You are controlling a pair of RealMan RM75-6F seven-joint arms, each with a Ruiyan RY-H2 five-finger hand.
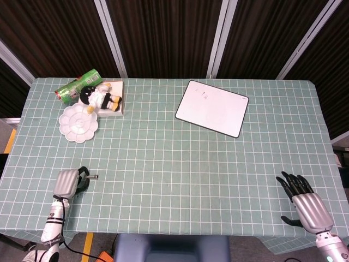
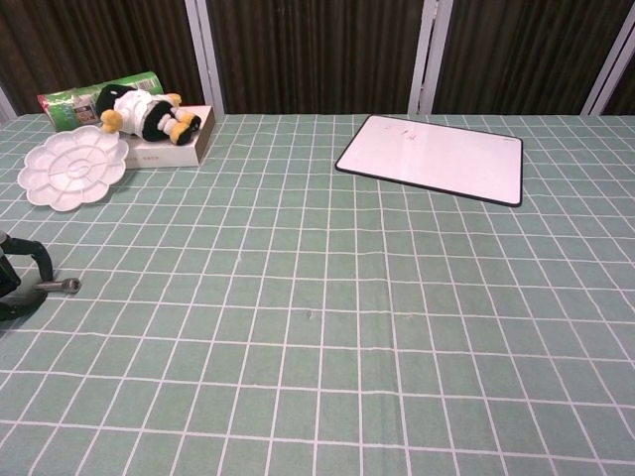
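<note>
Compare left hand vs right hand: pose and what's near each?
The left hand has its fingers curled around the end of a small metal tool; the right hand has its fingers spread and nothing near them. The left hand sits near the table's front-left edge, the right hand at the front-right corner. Whether the left hand actually grips the tool cannot be told. The left lies low and the right higher over the green checked tablecloth.

In the chest view the left hand (image 2: 18,281) is cut off by the left edge, only dark fingers showing, and the right hand is out of frame altogether. In the head view the left hand (image 1: 68,183) covers its own fingers from above, so contact with the small metal piece (image 1: 92,177) at lower left cannot be told, and that piece is too small to identify. The right hand (image 1: 305,204) at lower right has its wrist cut by the bottom edge, and the green packet (image 1: 78,86) at upper left is partly hidden behind the doll (image 1: 99,97).
</note>
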